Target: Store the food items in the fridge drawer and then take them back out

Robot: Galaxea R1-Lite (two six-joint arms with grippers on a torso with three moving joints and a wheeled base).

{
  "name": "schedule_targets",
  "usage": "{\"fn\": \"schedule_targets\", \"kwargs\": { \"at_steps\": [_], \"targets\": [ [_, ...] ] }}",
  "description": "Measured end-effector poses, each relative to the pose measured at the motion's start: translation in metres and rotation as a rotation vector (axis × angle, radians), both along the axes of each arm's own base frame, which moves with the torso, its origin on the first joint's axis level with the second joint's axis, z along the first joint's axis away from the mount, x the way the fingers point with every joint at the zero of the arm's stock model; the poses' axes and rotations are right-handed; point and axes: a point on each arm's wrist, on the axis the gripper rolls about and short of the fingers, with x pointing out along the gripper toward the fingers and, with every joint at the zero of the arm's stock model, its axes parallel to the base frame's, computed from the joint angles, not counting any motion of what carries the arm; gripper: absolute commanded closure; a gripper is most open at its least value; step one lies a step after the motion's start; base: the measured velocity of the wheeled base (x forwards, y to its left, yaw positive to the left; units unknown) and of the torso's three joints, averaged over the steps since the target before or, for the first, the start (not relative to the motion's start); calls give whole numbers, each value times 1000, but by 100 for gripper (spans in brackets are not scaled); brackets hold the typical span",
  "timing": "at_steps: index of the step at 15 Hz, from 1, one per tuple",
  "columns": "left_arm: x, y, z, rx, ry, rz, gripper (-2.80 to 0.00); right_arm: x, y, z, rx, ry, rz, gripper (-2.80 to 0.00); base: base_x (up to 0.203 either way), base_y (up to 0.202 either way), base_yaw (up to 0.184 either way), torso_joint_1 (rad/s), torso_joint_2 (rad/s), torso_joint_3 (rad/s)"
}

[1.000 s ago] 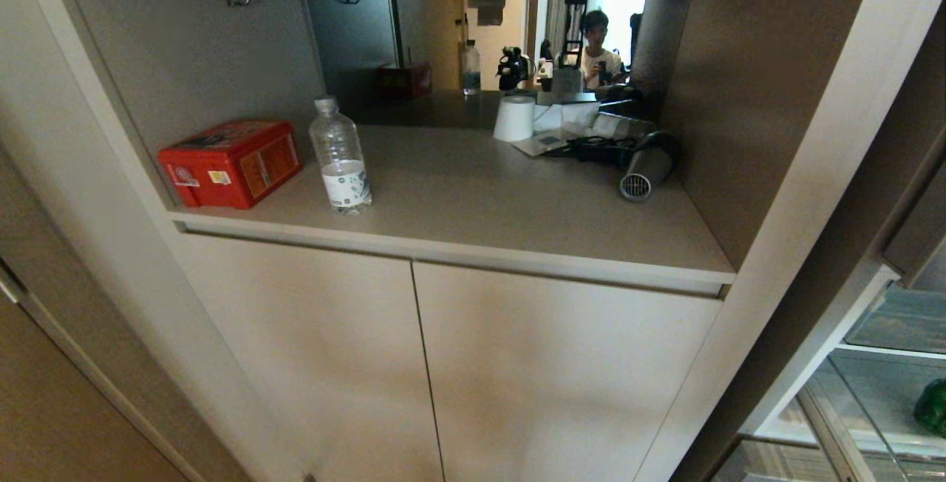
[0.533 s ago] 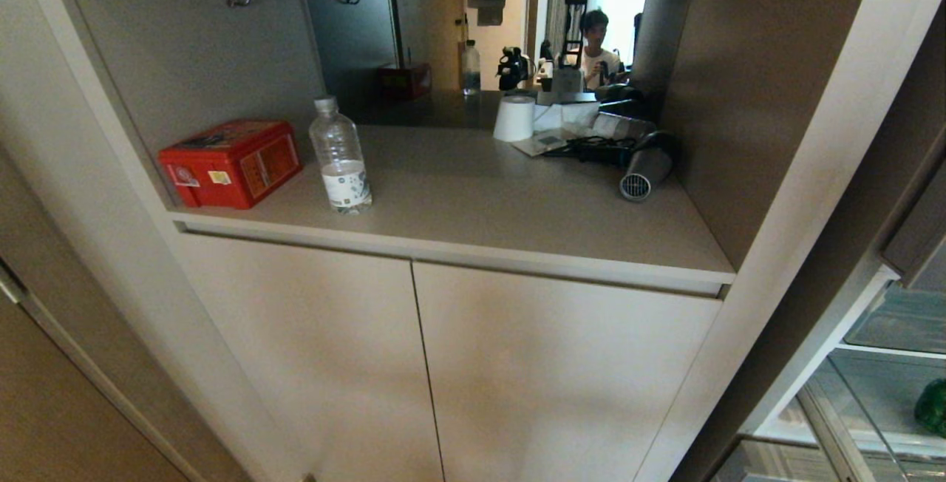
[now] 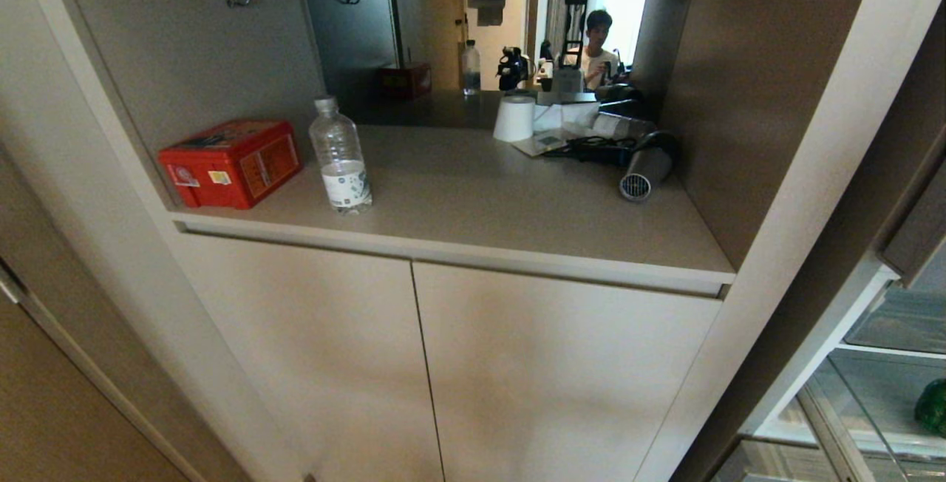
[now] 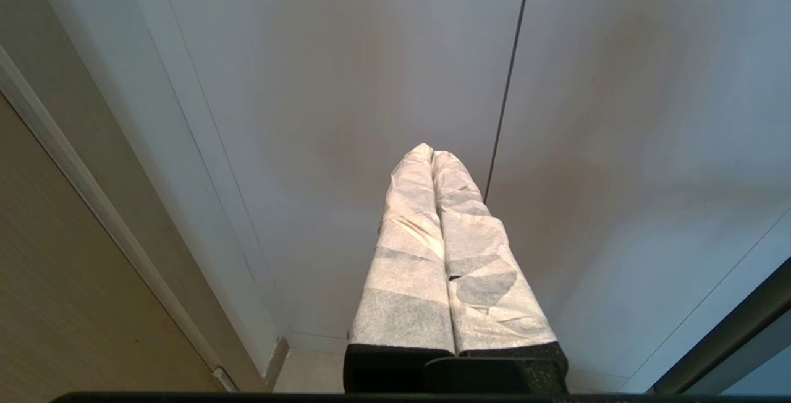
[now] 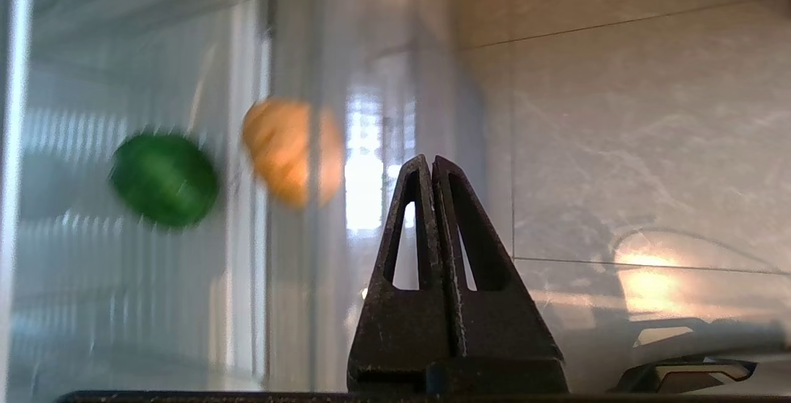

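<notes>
The food items lie behind a clear ribbed wall [image 5: 62, 267] of the fridge drawer in the right wrist view: a green bell pepper [image 5: 164, 179] and, beside it, a golden-brown lump [image 5: 284, 149], both blurred. My right gripper [image 5: 431, 159] is shut and empty, off to the side of the lump and apart from it. In the head view only the pepper [image 3: 933, 406] shows, at the far lower right inside the open fridge drawer [image 3: 835, 408]. My left gripper [image 4: 431, 151], wrapped in white cloth, is shut and empty, pointing at pale cabinet doors. Neither arm is in the head view.
A cabinet [image 3: 443, 364] with two closed doors fills the middle. On its shelf stand a red tin box [image 3: 230, 163], a clear water bottle [image 3: 340, 158], a white cup [image 3: 514, 118] and a hair dryer [image 3: 644, 165]. A mirror behind reflects a person [image 3: 597, 46]. Marbled floor tiles [image 5: 649, 143] lie beyond the right gripper.
The head view is unchanged, apart from the person in the mirror shifting slightly.
</notes>
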Motion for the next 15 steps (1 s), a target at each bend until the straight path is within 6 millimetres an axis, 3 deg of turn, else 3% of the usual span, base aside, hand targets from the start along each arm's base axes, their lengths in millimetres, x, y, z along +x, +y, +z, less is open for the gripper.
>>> {"fn": "schedule_targets", "kwargs": {
  "at_steps": [7, 15],
  "targets": [
    [0, 0, 0, 0, 0, 0, 0, -7, -24, -23, 114, -36, 19, 0, 0, 0, 0, 0, 0, 0],
    [0, 0, 0, 0, 0, 0, 0, 1, -39, -41, 170, -159, 286, 0, 0, 0, 0, 0, 0, 0]
  ]
}}
